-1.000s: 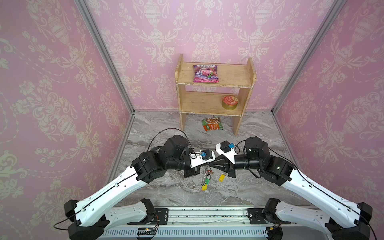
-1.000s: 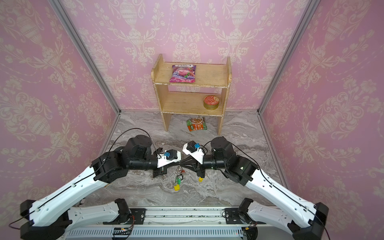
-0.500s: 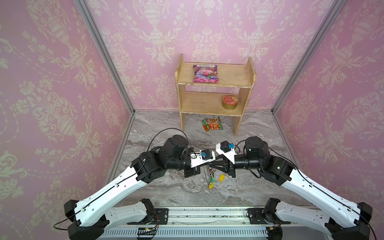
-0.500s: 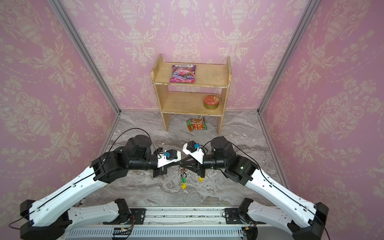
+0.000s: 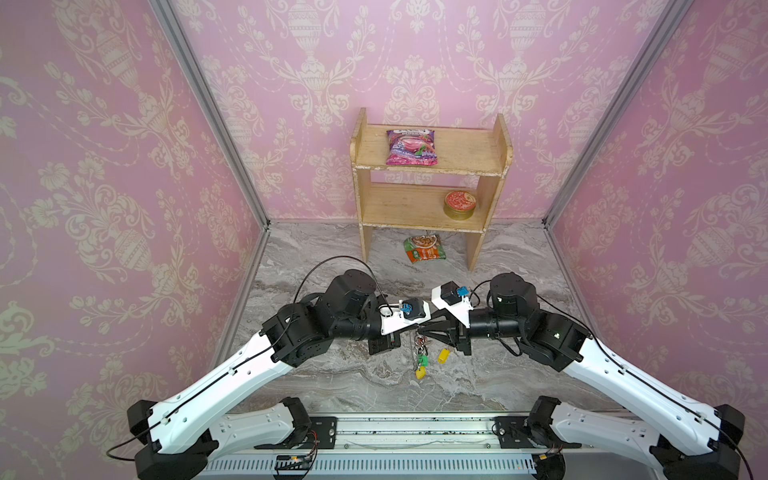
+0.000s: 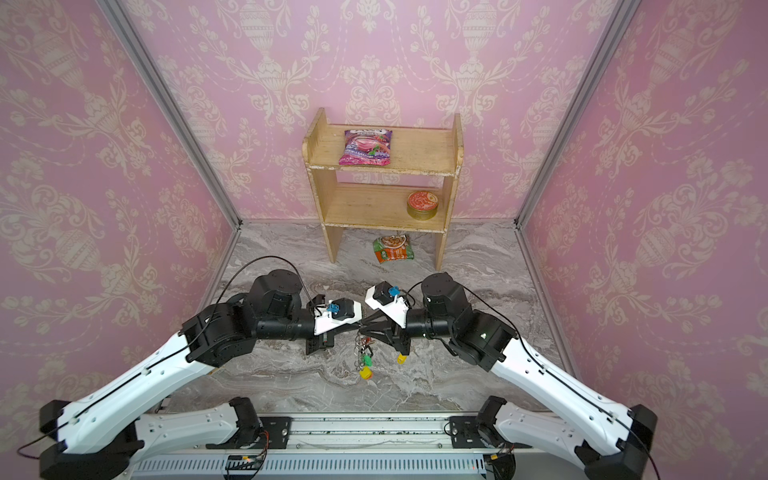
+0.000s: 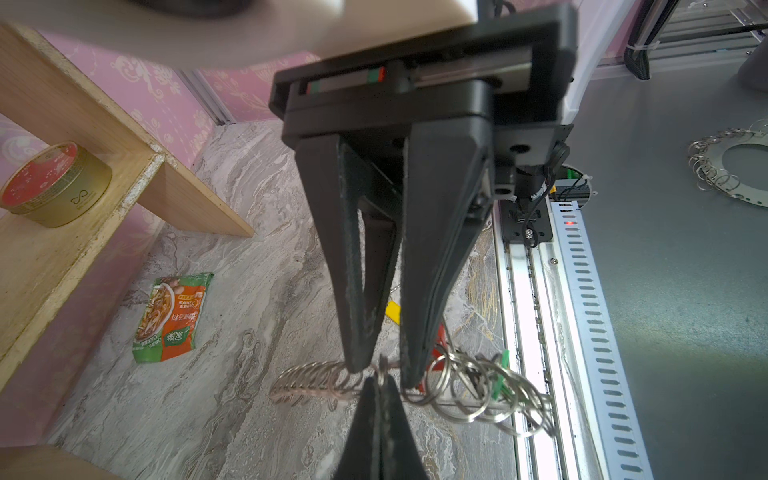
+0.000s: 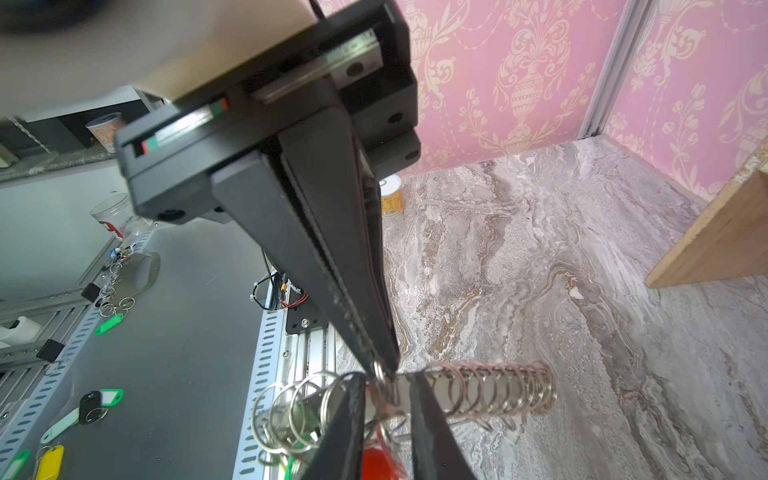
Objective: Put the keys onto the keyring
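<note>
The keyring [image 5: 420,345] hangs edge-on between both arms above the marble floor, its silver loops fanned along the band [image 8: 490,390]. My left gripper [image 7: 380,380] is shut, pinching one small loop of the keyring [image 7: 311,382]. My right gripper [image 8: 386,378] faces it with its fingers apart, straddling the band without closing on it. Keys hang below on the loops: a green tag [image 5: 422,360], a yellow tag [image 5: 420,372] and a red tag [image 8: 376,461]. Another yellow-tagged key [image 5: 444,355] lies on the floor under the right gripper.
A wooden shelf [image 5: 432,166] stands at the back with a pink snack bag [image 5: 411,146] and a round tin [image 5: 459,203]. An orange-green packet [image 5: 424,248] lies in front of it. A small can [image 8: 390,195] stands by the wall. The metal rail [image 5: 415,428] runs along the front.
The hanging keys with the green and yellow tags have swung a little to the right. Both arms have stayed almost still.
</note>
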Tool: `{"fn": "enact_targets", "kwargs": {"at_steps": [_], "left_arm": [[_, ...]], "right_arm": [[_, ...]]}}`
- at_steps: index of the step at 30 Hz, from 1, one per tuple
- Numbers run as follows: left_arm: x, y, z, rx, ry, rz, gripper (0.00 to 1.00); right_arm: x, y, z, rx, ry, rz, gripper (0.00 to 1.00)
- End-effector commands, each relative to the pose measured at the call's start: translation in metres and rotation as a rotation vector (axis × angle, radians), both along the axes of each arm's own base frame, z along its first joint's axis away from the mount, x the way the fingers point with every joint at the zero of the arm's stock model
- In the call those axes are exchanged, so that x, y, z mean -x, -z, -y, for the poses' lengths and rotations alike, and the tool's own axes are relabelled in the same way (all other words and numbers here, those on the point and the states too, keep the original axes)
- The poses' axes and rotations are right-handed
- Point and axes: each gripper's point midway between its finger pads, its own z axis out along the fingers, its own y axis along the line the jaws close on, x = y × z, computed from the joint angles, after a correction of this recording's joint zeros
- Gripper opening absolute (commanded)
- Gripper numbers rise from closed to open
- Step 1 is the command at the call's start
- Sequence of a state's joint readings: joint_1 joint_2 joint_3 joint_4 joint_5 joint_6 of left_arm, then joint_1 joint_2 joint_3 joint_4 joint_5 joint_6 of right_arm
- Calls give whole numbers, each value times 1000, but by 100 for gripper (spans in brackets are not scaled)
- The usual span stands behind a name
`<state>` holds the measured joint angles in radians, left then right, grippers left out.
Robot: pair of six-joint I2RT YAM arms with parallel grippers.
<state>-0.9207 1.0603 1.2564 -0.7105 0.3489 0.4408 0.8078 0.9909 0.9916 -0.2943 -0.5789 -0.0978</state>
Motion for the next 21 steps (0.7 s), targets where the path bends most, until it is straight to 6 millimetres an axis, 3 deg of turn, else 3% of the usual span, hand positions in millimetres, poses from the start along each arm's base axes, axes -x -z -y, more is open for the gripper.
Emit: {"fn": "enact_targets", "kwargs": {"at_steps": [1,10,21], "left_arm": [[5,-32,2,86,25,62,0],[7,-36,4,103,35,57,0],[10,-40,6,122,45,47,0]], "right_arm": [[3,-6,2,-22,1,16,21],[3,-8,1,-35,4,15,0],[1,-22,2,-126,27,50,0]]}}
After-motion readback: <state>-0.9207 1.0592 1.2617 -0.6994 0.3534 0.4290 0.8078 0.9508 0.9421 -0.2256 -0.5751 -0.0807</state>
